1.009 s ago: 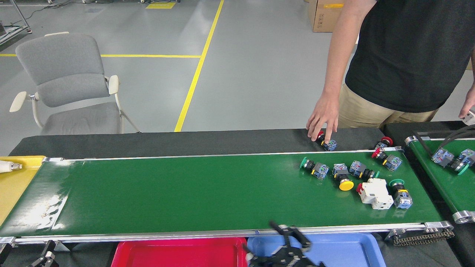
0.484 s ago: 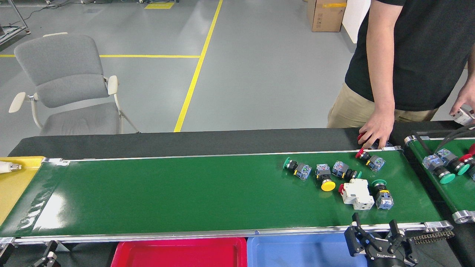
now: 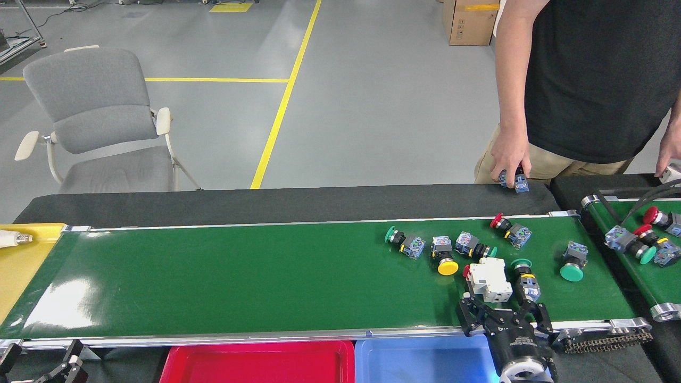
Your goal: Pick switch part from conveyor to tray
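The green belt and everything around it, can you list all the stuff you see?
Conveyor: one, dark green, across the middle.
Push-button switches: six on the conveyor's right part, with green, yellow and red caps.
White switch part: one, white, near the belt's front edge, just ahead of the right gripper.
Second belt: one, green, far right, carrying more switches.
Red tray: one, below the belt.
Blue tray: one, beside the red tray.
Yellow tray: one, far left.
Chair: one, grey, behind on the left.
Cardboard box: one, brown, top.
Person's hand: holding a switch, behind the belt.
Right gripper: black, open.
Left gripper: bottom left, mostly cut off.
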Controlling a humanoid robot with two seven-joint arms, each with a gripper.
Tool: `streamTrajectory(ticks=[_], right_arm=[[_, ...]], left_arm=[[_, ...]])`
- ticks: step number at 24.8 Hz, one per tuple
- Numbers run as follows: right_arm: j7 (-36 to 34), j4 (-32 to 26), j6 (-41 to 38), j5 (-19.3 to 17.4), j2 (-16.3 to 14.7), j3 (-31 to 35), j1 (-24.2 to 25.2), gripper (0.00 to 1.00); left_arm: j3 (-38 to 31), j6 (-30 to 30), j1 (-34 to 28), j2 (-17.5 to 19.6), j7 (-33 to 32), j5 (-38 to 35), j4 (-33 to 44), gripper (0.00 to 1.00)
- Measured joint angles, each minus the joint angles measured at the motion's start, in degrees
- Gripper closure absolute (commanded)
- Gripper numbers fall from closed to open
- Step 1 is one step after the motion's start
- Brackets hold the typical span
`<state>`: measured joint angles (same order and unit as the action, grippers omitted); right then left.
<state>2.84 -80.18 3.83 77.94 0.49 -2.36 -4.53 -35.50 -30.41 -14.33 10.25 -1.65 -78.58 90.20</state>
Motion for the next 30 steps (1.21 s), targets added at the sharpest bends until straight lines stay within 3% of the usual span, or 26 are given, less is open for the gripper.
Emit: streamTrajectory(ticks=[1, 2, 5, 7, 9, 12, 14, 16, 17, 20, 24, 30], right_arm=[[0.0, 1.0, 0.0, 0.0, 0.2, -0.4, -0.8, 0.07], [0.1, 1.8, 0.1, 0.0, 0.4, -1.0, -1.4, 0.18], [0.1, 2.4, 0.8, 0.0, 0.3, -3.1, -1.9, 0.68], [0.1, 2.3, 1.0, -0.2, 0.3, -3.9, -1.9, 0.87], [0.3, 1.7, 0.9, -0.2, 0.2, -4.2, -1.7, 0.98], [0.4, -3.9, -3.0, -0.4, -2.5, -4.3, 1.6, 0.98], [0.5, -9.6, -6.1, -0.6, -3.3, -4.2, 6.3, 0.97], [0.4, -15.3, -9.1, -0.6, -3.6, -4.1, 12.1, 0.87], [-0.2, -17.8, -10.9, -0.7, -4.0, -3.9, 15.5, 0.73], [-5.5, -20.1, -15.3, -1.1, -5.1, -2.5, 23.1, 0.01], [-10.4, -20.3, -18.0, -1.9, -5.1, -0.1, 28.6, 0.01], [-10.8, -20.2, -15.3, -6.2, -1.6, 4.1, 26.5, 0.01]], left_arm=[[0.1, 0.0, 0.0, 0.0, 0.0, 0.0, 0.0, 0.0], [0.4, 0.0, 0.0, 0.0, 0.1, 0.0, 0.0, 0.0], [0.9, 0.1, 0.0, 0.0, 0.1, 0.0, 0.0, 0.0], [0.9, 0.2, 0.0, 0.0, 0.1, 0.0, 0.0, 0.0], [0.9, 0.3, 0.0, 0.0, 0.0, 0.0, 0.0, 0.0], [0.6, 0.3, -0.2, -0.1, 0.0, 0.0, 0.0, 0.0], [0.5, 0.4, -0.3, -0.1, 0.0, 0.0, 0.1, 0.0], [0.5, 0.4, -0.3, -0.1, 0.0, 0.0, 0.3, 0.0], [0.5, 0.4, -0.3, -0.1, 0.0, 0.0, 0.5, 0.0], [0.5, 0.4, -0.5, -0.3, -0.2, 0.1, 2.6, 0.0], [2.2, 0.4, -0.1, -0.9, -0.6, 0.1, 6.7, 0.0], [20.7, 2.1, 5.4, -3.3, -4.6, -1.2, 10.7, 0.0]])
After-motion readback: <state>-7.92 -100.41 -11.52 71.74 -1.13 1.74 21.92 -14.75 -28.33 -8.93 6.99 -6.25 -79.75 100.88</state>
